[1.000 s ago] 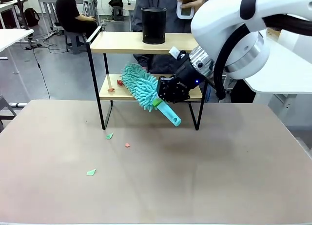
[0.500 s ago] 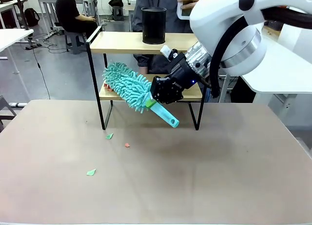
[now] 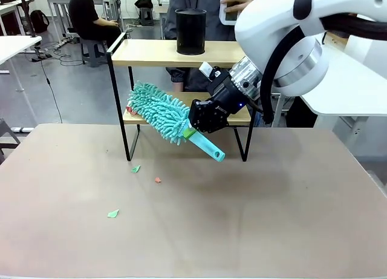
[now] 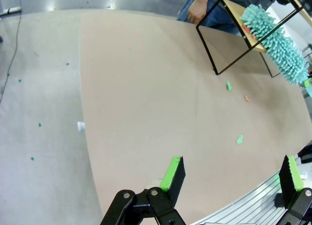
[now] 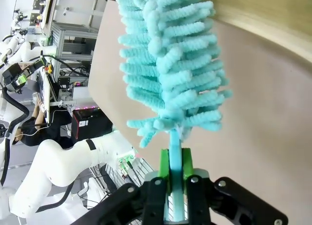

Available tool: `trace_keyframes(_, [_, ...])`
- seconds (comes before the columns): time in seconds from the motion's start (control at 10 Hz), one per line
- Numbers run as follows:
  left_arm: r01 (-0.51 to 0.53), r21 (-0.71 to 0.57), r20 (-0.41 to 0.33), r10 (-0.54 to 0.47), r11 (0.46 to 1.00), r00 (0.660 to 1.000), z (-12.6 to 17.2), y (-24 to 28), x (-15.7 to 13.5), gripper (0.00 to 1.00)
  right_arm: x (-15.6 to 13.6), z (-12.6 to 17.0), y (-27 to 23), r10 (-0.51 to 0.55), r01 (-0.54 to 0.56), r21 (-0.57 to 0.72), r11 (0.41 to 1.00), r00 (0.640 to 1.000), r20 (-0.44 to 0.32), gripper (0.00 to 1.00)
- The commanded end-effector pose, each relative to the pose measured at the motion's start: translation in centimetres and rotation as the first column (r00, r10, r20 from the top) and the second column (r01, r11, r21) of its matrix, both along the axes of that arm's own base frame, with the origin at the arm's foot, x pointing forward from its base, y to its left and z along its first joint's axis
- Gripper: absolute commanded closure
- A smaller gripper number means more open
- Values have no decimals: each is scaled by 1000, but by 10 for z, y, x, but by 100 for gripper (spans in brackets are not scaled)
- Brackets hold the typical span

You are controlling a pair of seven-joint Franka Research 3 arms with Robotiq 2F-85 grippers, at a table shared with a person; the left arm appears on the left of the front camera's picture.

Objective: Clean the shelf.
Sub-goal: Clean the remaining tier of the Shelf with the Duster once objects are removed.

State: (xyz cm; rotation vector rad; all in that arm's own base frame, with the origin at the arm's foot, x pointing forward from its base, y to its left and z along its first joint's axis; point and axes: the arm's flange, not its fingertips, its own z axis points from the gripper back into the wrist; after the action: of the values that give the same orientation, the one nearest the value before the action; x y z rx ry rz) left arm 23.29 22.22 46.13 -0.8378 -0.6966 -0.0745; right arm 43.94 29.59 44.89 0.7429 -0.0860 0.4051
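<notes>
Clamping duster (image 3: 158, 111) handle, right hand (image 3: 192, 131) closed; left hand (image 4: 233, 171) open.

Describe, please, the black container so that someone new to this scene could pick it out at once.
Near the far edge of the table stands the two-tier shelf, light wooden boards in a black frame. On its top board stands the black container: an upright cylinder, dark and smooth, unlike the fluffy teal duster at the lower board.

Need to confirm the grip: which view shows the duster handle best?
Right wrist view: the handle runs straight between the right end effector's green pads. Front view shows its free end sideways; left wrist view catches the fluffy head.
</notes>
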Motion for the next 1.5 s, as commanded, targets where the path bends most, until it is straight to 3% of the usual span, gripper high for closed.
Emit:
trace_keyframes(0.0, [8, -9, 33, -7, 1000, 999, 0, -1, 1, 0, 3, 6, -9, 85, -85, 8, 996, 996, -36, 88])
trace_keyframes(0.2, [8, -9, 33, -7, 1000, 999, 0, -1, 1, 0, -2, 9, -22, 216, -214, 31, 976, 972, -96, 88])
trace_keyframes(0.5, [8, -9, 33, -7, 1000, 999, 0, -1, 1, 0, -20, 25, -54, 263, -255, 84, 963, 958, -116, 88])
trace_keyframes(0.8, [8, -9, 33, -7, 1000, 999, 0, -1, 1, 0, -48, 34, -88, 416, -386, 179, 905, 892, -177, 88])
trace_keyframes(1.4, [8, -9, 33, -7, 1000, 999, 0, -1, 1, 0, -56, 30, -120, 357, -309, 249, 918, 917, -178, 88])
